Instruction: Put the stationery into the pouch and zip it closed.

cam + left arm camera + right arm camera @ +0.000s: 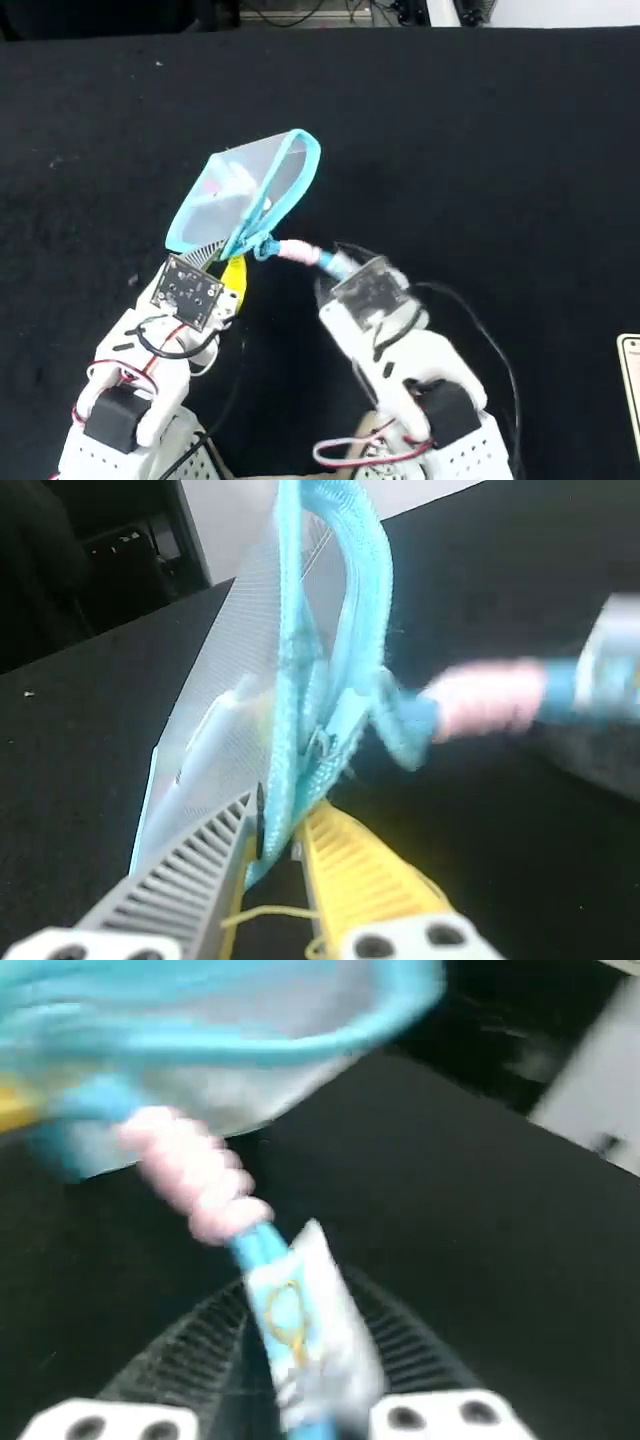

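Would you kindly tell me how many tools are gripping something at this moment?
2. The left tool clamps a corner of the pouch; the right tool holds the white tag on the pink-and-blue cord that runs to that corner.

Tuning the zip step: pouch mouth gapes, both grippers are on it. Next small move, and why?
Probably: the right gripper opens and lets go of the cord while the left gripper clamps the near corner. The slider seems to sit at that near end.
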Controlling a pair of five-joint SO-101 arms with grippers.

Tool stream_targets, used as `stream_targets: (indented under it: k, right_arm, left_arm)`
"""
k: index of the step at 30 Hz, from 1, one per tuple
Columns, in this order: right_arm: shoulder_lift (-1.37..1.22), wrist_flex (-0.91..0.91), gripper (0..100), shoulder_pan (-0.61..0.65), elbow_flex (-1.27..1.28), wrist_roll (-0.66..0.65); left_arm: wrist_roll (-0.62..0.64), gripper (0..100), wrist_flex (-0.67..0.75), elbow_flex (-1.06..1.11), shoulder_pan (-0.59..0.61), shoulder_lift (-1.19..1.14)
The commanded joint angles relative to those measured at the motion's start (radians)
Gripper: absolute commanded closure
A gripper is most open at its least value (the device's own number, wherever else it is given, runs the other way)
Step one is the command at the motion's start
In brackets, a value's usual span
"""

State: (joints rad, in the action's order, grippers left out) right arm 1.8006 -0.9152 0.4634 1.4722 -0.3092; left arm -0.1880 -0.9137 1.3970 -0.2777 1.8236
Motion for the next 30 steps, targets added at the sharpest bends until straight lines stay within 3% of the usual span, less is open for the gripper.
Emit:
stream_targets:
  k: [1,7,11,16,24,30]
  right_arm:
    - [0.093,-0.071,75.3,0.051,-0.114,-0.018]
    - [0.093,-0.11,74.7,0.115,-0.157,0.054]
    - [0.093,-0.003,74.7,0.219,-0.061,0.066]
    - [0.093,0.095,74.7,0.222,0.016,0.061]
    - [0.093,-0.008,74.4,0.206,-0.062,0.069]
    - [0.101,0.209,74.7,0.206,0.07,0.206]
  left_arm:
    - [-0.029,97,0.008,-0.019,0.027,-0.015]
    - [-0.064,97,0.008,0.022,0.012,-0.011]
    - [-0.064,97,-0.009,0.022,-0.054,-0.011]
    - [-0.064,97,-0.035,0.015,-0.079,-0.009]
    - [-0.06,97,-0.006,0.015,-0.035,-0.009]
    - [-0.058,97,0.002,0.054,-0.11,-0.009]
